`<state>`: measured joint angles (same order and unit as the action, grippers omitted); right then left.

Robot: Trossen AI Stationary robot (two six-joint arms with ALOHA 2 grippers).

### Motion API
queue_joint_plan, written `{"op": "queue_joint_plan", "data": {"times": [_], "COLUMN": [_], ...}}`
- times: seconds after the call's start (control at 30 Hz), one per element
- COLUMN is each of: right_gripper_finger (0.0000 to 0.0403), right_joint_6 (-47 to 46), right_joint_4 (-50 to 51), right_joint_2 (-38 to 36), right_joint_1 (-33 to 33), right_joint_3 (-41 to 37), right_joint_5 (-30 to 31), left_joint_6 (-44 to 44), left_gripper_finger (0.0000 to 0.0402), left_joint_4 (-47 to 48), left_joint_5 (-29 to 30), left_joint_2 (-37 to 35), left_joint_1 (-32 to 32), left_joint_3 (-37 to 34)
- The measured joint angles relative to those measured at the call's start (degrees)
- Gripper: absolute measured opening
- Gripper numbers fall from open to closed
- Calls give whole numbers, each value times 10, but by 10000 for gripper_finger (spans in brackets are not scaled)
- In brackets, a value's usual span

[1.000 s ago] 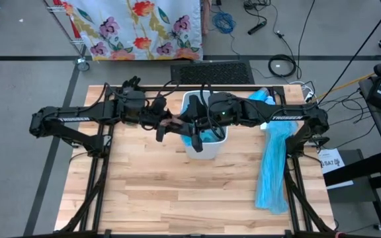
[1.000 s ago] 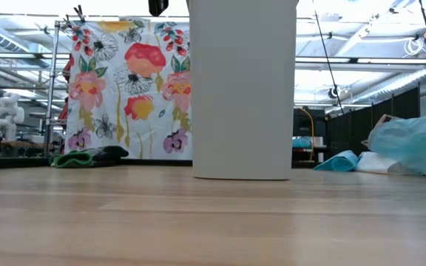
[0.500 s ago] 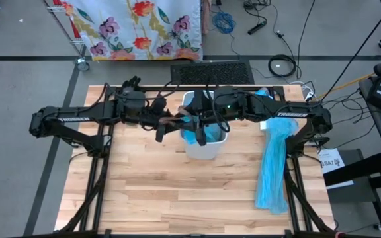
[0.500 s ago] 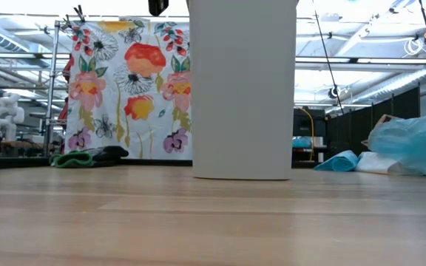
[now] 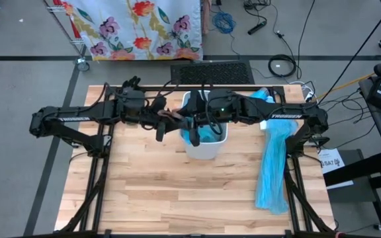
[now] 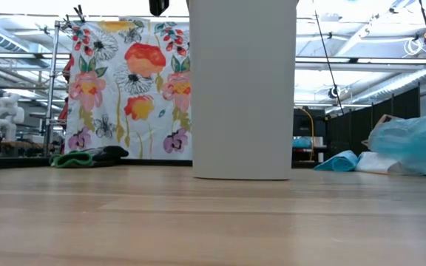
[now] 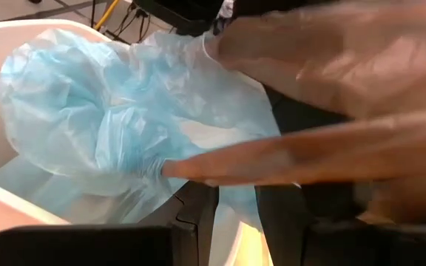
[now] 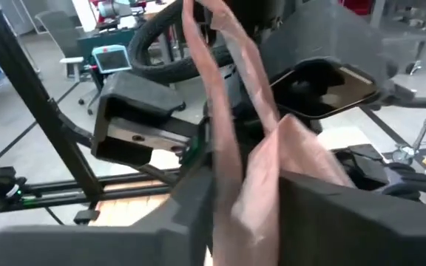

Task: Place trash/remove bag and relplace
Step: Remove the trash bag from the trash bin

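A white bin [image 5: 211, 149] stands mid-table, lined with a light-blue bag [image 7: 87, 111]. In the low view the bin [image 6: 242, 89] rests on its base. Both grippers meet over the bin's left rim. My left gripper [image 5: 167, 123] and my right gripper [image 5: 194, 131] are each part open at a pinkish translucent film [image 5: 176, 119] stretched between them. The trash is hidden. My left gripper is at the pinkish film, which runs as a drawn band [image 7: 272, 159] just beyond its fingers [image 7: 198, 218]. The fingers reach nearly level from the table's left. The place of contact itself is hidden. The film is clear of the table, over the bin. My right gripper is closing on a gathered strip of the film [image 8: 254, 196] between its two fingers [image 8: 191, 214]. It comes nearly level from the table's right. From there the strip rises [image 8: 224, 66] toward the left gripper. It is lifted clear of the table.
A long light-blue plastic strip [image 5: 273, 165] lies along the table's right side, seen low as a heap [image 6: 413, 144]. A flowered cloth [image 5: 137, 26] hangs on a rack beyond the far edge. Bare wood [image 5: 151, 192] spreads in front of the bin.
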<state>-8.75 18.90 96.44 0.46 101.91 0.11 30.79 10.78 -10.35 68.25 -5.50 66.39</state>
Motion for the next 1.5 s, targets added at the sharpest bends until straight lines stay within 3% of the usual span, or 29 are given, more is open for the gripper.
{"op": "queue_joint_plan", "data": {"times": [0.17, 0.27, 0.83, 1.23, 1.5], "right_gripper_finger": [16, 6, 0, 0, 0], "right_joint_6": [23, 34, 50, 54, 54], "right_joint_4": [4, 5, -18, -151, -328], "right_joint_2": [0, -7, -119, -127, -127], "right_joint_1": [2, 7, -1, -28, -57], "right_joint_3": [0, -1, -1, -1, -1], "right_joint_5": [-3, -2, 48, 46, 46], "left_joint_6": [0, -4, -47, -81, -101], "left_gripper_finger": [97, 97, 97, 97, 97], "left_joint_4": [9, 14, -5, 2, 63], "left_joint_5": [3, 3, 3, 0, 0], "left_joint_2": [0, 0, -26, -99, -138], "left_joint_1": [0, 0, -1, -2, -2], "left_joint_3": [0, 0, 1, 0, 0]}}
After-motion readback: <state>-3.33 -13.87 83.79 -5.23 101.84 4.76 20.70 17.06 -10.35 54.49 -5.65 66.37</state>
